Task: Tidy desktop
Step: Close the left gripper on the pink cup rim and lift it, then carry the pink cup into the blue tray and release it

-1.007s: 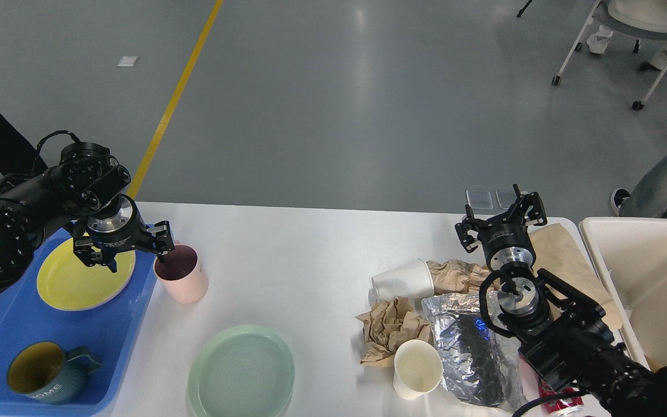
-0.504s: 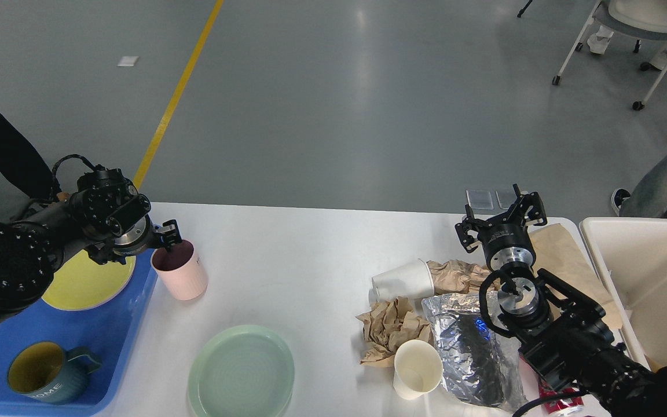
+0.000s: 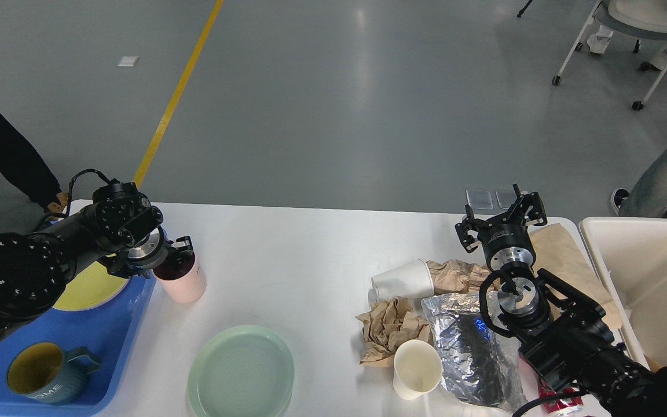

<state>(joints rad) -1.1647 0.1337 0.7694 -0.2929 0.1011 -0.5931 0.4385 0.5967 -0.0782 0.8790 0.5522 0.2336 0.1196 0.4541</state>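
Note:
The white desktop (image 3: 299, 260) holds a pink cup (image 3: 186, 285) beside the blue tray (image 3: 107, 336). A pale green plate (image 3: 241, 370) lies at the front. My left gripper (image 3: 174, 253) sits at the pink cup's rim, with one finger (image 3: 183, 241) showing over the cup's mouth. The other finger is hidden, so its grip is unclear. My right gripper (image 3: 501, 219) is open and empty, above the desktop behind a litter pile: a tipped paper cup (image 3: 406, 281), an upright paper cup (image 3: 417, 368), crumpled brown paper (image 3: 388, 330) and a foil bag (image 3: 466, 347).
The tray holds a yellow plate (image 3: 87, 289) and a teal mug (image 3: 50, 376). A cream bin (image 3: 652, 278) stands at the right edge. Flat brown paper (image 3: 559, 249) lies by it. A red can (image 3: 559, 402) peeks out under my right arm.
My left arm has come down a little, and its gripper sits at the pink cup's rim. The right arm has not moved.

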